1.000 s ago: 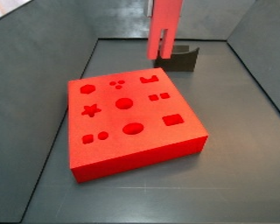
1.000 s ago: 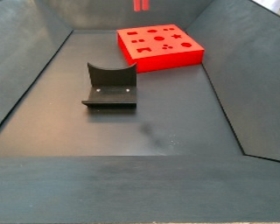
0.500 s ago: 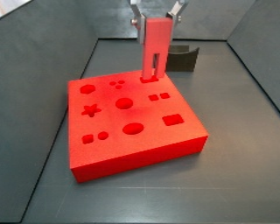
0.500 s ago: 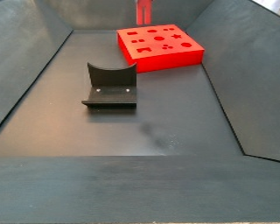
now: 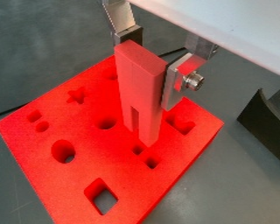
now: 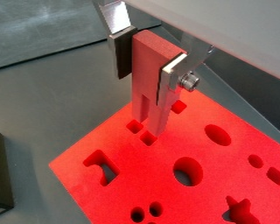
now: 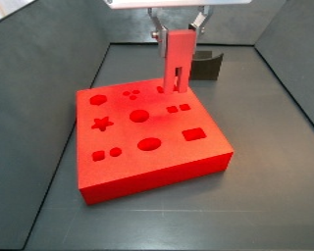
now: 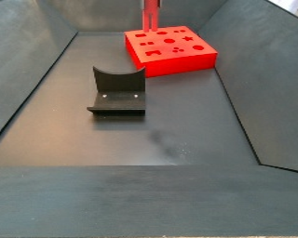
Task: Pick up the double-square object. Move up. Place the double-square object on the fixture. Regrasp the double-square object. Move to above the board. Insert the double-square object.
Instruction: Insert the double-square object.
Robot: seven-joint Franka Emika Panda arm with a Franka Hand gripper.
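Observation:
My gripper (image 7: 180,27) is shut on the double-square object (image 7: 180,61), a narrow red piece held upright with its slotted end down. Both wrist views show the silver fingers (image 5: 184,74) (image 6: 122,52) clamping its upper part (image 5: 139,92) (image 6: 152,83). Its lower end hangs over the back part of the board (image 7: 160,175), close over a pair of small square holes (image 6: 143,132). I cannot tell if it touches. In a side view the piece (image 8: 151,14) shows over the board (image 8: 177,65). The gripper itself is above that view.
The fixture (image 7: 207,65) stands behind the board on the grey floor, apart from it, and shows alone mid-floor in a side view (image 8: 116,91). Sloping grey walls (image 8: 27,84) enclose the floor. The board's other holes include a star (image 7: 102,125) and circles.
My gripper has come down with the red piece still in it. The piece's lower end has dropped from well above the board to just over its top.

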